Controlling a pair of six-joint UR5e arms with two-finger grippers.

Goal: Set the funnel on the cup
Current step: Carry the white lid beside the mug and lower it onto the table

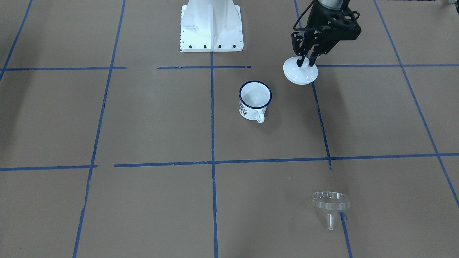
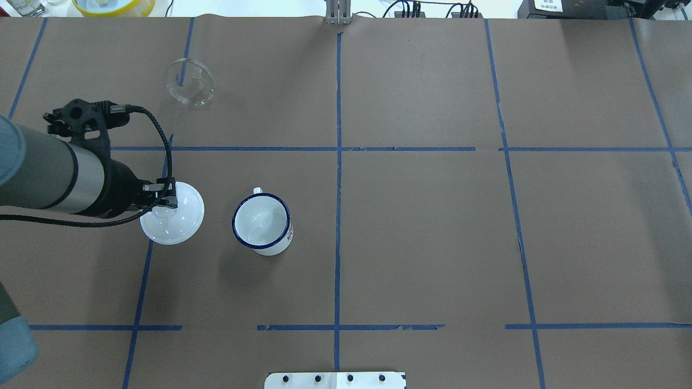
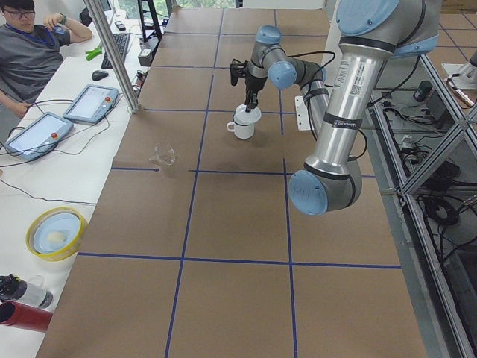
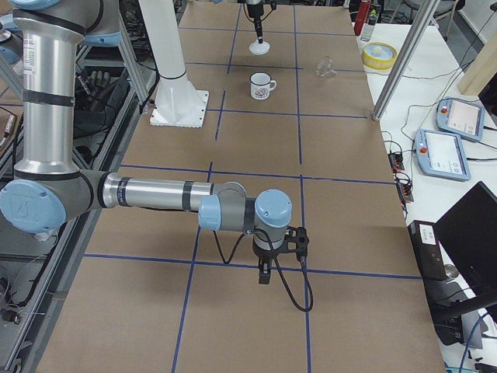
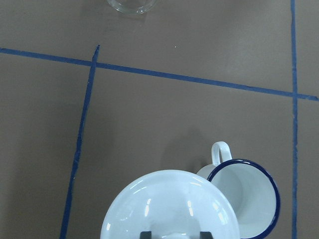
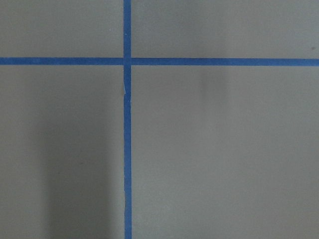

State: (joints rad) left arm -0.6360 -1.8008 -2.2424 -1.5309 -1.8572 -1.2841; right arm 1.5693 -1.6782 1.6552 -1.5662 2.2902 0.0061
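Observation:
The cup [image 1: 255, 98] is a white enamel mug with a dark blue rim, upright near the table's middle, handle toward the far side; it also shows in the overhead view [image 2: 263, 222]. The clear funnel [image 1: 330, 202] lies tilted at the far left of the table [image 2: 189, 81], well away from both grippers. My left gripper [image 1: 304, 63] is shut on the knob of a round white lid [image 1: 300, 73] and holds it beside the cup, to its left [image 2: 173, 213]. In the left wrist view the lid [image 5: 172, 206] overlaps the cup [image 5: 249, 199]. My right gripper [image 4: 265, 273] hangs over bare table far to the right; I cannot tell whether it is open or closed.
The white robot base [image 1: 211, 28] stands at the near edge. Blue tape lines [image 2: 338, 162] divide the brown table cover. A yellow bowl [image 2: 113, 5] sits beyond the far edge. An operator's bench with tablets [image 3: 45, 127] runs along the far side.

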